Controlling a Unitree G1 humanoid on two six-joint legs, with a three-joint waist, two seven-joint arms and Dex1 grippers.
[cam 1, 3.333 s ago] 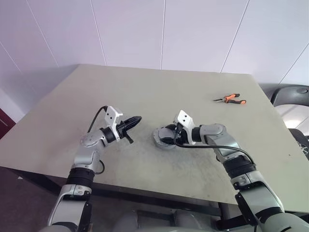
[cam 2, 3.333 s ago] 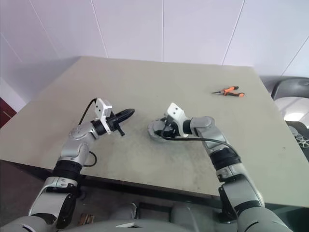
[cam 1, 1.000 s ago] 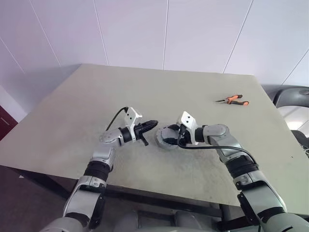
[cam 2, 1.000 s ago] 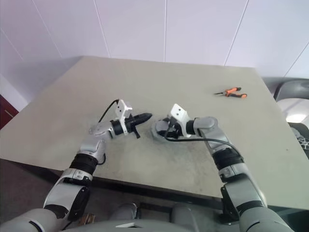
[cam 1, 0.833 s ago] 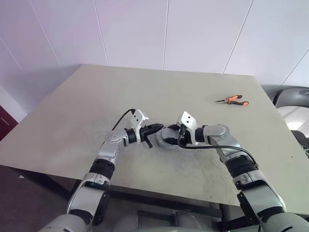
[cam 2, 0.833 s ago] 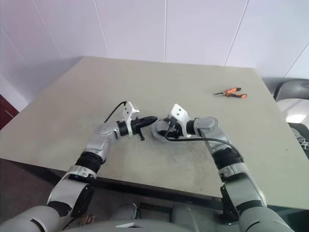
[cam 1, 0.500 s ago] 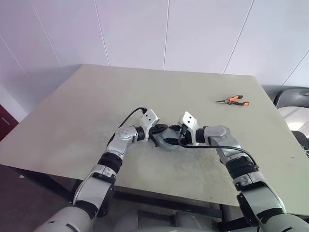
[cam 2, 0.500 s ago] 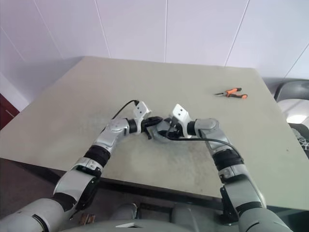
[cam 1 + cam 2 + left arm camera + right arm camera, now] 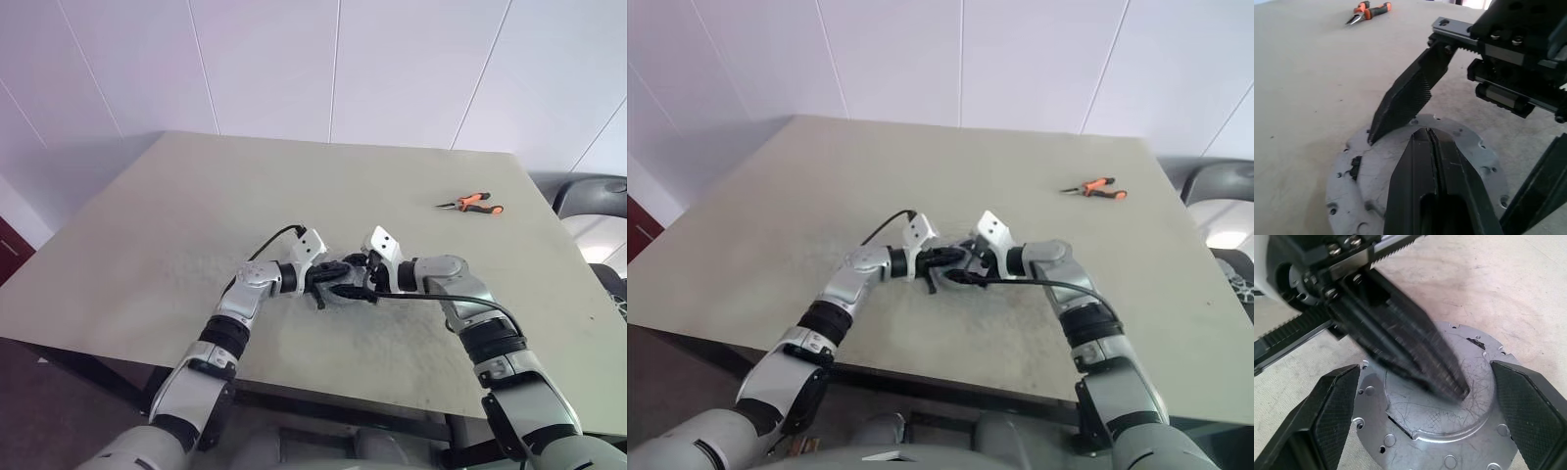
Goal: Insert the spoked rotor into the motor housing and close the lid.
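The motor housing (image 9: 1400, 450) lies on the table as a round silver casing with a holed flange, and a scratched silver lid (image 9: 1449, 423) covers its top. The spoked rotor is hidden. My left gripper (image 9: 1426, 133) is shut with nothing in it, and its tip is down at the middle of the lid (image 9: 1469, 147). My right gripper (image 9: 1425, 377) stands open, one finger (image 9: 1327, 416) on each side of the housing and apart from its rim. In the eye views both grippers meet over the housing, left gripper (image 9: 328, 278) and right gripper (image 9: 349, 282).
Orange-handled pliers (image 9: 471, 203) lie at the far right of the grey table (image 9: 196, 196). A dark chair (image 9: 588, 191) stands past the table's right edge. Cables loop off both wrists near the housing.
My left gripper, shut throughout, swung right from open table onto the top of the lid. My right gripper stayed in place around the housing and its jaws spread wider.
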